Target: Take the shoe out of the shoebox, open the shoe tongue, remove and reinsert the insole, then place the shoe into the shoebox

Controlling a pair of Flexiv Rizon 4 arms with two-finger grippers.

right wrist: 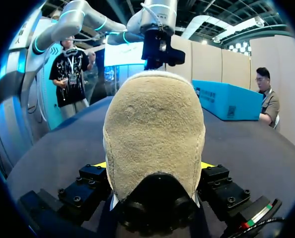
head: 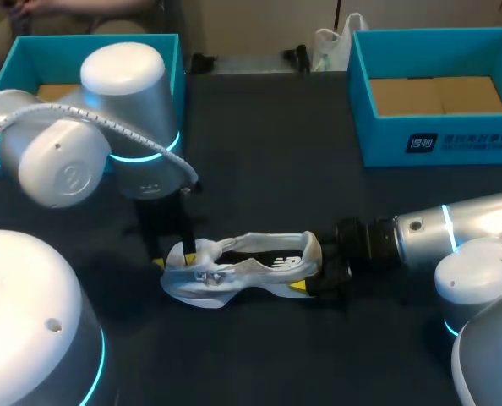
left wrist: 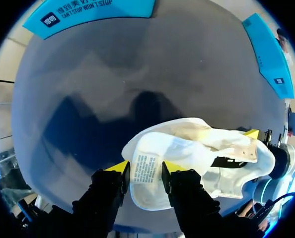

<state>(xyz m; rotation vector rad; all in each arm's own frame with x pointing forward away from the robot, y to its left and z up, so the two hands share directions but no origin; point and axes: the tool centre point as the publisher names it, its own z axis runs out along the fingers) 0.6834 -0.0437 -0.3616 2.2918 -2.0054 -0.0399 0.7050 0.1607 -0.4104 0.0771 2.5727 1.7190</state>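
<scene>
Already the shoe [head: 242, 266] lies on the desk [head: 268, 152], outside both boxes [head: 437, 139]. The right end effector [right wrist: 154, 166] clamps its heel; the left end effector [left wrist: 145, 173] straddles the tongue [left wrist: 146, 163], still part open. So unboxing looks done and the tongue step is in hand. Insole work and reboxing seemingly remain.

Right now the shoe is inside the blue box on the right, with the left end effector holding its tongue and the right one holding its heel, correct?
No. The shoe lies on the dark table, outside the box, as the head view shows. The left end effector does not hold its tongue yet; the right end effector does hold its heel.
</scene>
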